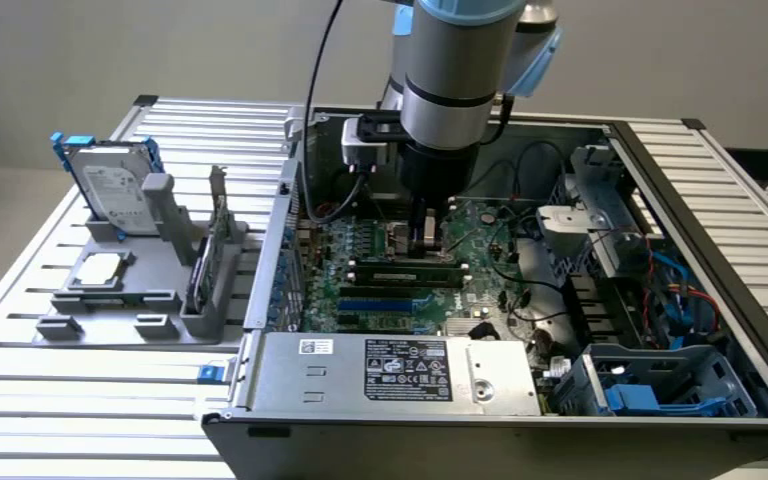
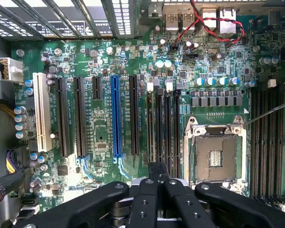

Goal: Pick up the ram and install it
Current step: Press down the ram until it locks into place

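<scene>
The ram (image 1: 406, 269), a long narrow green stick with dark chips, stands on edge in one of the black memory slots of the motherboard (image 1: 357, 245) inside the open computer case. My gripper (image 1: 428, 240) hangs straight down just above the ram's far part. In the wrist view my gripper (image 2: 157, 175) is shut, its black fingers (image 2: 147, 199) pressed together with nothing visible between them. The tips sit at the end of the row of black memory slots (image 2: 164, 123). I cannot tell the ram's edge from the slots in that view.
A grey holder (image 1: 144, 300) to the exterior view's left carries a hard drive (image 1: 115, 190), a square silver processor chip (image 1: 101, 270) and an upright card with a bracket (image 1: 217, 245). Beside the slots lie the processor socket (image 2: 216, 154) and a blue slot (image 2: 116, 116). The power supply (image 1: 398, 368) fills the case's front.
</scene>
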You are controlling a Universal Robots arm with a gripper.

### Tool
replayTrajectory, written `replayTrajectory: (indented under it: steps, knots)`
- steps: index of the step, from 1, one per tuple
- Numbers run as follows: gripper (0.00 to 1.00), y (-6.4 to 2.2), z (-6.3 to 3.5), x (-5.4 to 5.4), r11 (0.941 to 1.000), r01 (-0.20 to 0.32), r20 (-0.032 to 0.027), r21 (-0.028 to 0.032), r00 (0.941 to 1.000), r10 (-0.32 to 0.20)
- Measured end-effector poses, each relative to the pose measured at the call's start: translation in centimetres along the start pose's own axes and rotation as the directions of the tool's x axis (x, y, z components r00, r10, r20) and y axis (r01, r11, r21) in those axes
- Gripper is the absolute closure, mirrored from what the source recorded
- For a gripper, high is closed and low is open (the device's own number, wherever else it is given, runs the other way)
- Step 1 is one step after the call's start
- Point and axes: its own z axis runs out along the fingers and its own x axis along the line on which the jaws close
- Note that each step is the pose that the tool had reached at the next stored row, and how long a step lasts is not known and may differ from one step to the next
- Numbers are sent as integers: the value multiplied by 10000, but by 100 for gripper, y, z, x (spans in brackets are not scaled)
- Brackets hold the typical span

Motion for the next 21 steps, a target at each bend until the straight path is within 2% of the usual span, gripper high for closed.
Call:
replayTrajectory:
  steps: [9,12,21]
  knots:
    - [89,0,0,0,10000,0,-3,0,10000,0]
    - [89,25,8,1,10000,-1,-2,1,10000,1]
    - [89,37,158,0,10000,1,33,-1,10000,-1]
